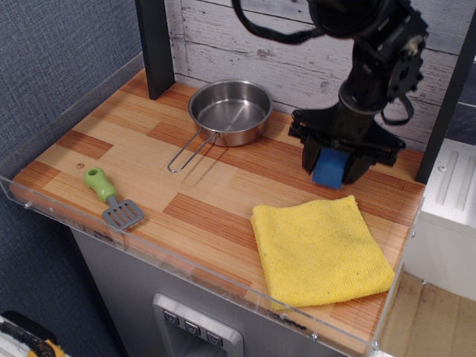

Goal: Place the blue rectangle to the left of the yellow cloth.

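Note:
The blue rectangle (328,168) is a small blue block held between the black fingers of my gripper (329,171), at the back right of the table, just off the wood. The gripper is shut on it. The yellow cloth (318,249) lies folded flat at the front right, in front of the gripper and a little apart from the block. The upper part of the block is hidden by the gripper.
A steel pan (230,110) with a wire handle sits at the back middle. A green-handled grey spatula (111,197) lies at the front left. A dark post (155,46) stands at the back left. A clear acrylic rim (186,260) runs along the table's front edge.

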### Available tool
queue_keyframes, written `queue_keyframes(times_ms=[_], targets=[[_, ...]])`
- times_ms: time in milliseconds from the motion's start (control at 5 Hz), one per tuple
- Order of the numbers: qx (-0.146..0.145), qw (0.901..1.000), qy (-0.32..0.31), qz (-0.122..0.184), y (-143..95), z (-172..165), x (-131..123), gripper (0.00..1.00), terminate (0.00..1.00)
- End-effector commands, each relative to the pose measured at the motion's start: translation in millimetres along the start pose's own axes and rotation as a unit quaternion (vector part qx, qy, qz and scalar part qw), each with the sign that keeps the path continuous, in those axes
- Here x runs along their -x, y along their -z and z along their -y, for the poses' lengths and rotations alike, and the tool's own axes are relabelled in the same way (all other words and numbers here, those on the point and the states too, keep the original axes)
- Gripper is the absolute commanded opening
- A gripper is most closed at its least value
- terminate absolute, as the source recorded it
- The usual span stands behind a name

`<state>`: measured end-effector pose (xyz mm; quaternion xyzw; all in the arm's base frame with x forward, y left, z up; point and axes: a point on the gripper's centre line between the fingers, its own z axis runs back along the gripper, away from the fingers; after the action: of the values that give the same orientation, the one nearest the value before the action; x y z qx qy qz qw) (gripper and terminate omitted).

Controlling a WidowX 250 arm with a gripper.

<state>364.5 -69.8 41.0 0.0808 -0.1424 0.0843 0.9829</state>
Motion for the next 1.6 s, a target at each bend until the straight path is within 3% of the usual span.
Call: queue_keyframes(times_ms=[0,200,400,800,1400], targets=[[0.004,0.9931,-0.056,0.103,-83,-33,-5,0.0,0.0],[-0.013,0.9921,-0.072,0.102,-98,-58,19,0.0,0.0],[-0.049,0.9933,-0.074,0.073,-96,-79,47,0.0,0.0],[-0.083,0.9922,-0.089,0.029,-90,-105,84,0.0,0.0],[-0.084,0.9935,-0.068,-0.036,-40,-111,107,0.0,0.0]])
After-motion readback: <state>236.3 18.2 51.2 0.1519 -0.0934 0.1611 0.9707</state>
